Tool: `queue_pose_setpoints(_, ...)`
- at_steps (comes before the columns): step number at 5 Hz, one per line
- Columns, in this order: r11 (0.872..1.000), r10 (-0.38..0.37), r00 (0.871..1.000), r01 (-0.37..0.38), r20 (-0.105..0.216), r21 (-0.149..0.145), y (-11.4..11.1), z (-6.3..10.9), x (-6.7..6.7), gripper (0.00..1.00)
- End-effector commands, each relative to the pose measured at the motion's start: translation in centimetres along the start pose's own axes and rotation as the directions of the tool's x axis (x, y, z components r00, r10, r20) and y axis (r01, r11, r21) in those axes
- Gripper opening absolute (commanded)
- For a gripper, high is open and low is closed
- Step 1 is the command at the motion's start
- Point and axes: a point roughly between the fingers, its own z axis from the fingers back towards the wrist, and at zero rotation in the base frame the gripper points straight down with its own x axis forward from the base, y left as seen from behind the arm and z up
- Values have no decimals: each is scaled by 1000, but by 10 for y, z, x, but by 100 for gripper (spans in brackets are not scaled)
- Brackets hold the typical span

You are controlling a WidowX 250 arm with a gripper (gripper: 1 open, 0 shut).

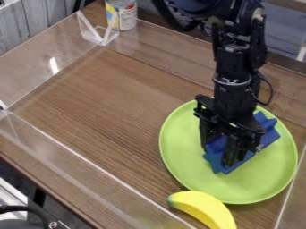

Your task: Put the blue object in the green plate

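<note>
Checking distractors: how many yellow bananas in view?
1. The curved yellow banana lies on the wooden table, just beyond the round lime-green plate's near rim. No others visible.

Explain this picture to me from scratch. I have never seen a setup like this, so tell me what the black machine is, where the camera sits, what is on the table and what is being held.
There is one view, taken from above and to one side of a wooden table with clear plastic walls around it. The black machine is a robot arm reaching down from the top of the picture. At its end is a pincer, two fingers that squeeze together to grip things. It points almost straight down and is shut on the blue object, an angular block that sits over the green plate. The block looks to be resting on or just above the plate, but I cannot tell which. A yellow banana lies on the table just off the plate's near edge. A can stands in the far corner.
</note>
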Motion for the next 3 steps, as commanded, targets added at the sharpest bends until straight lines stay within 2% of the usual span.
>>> queue_pose_setpoints(1,1000,8,1000,-8,0,5,5,-1,0,0)
queue_pose_setpoints(3,1000,9,1000,-9,-14,3,7,-4,-1,0)
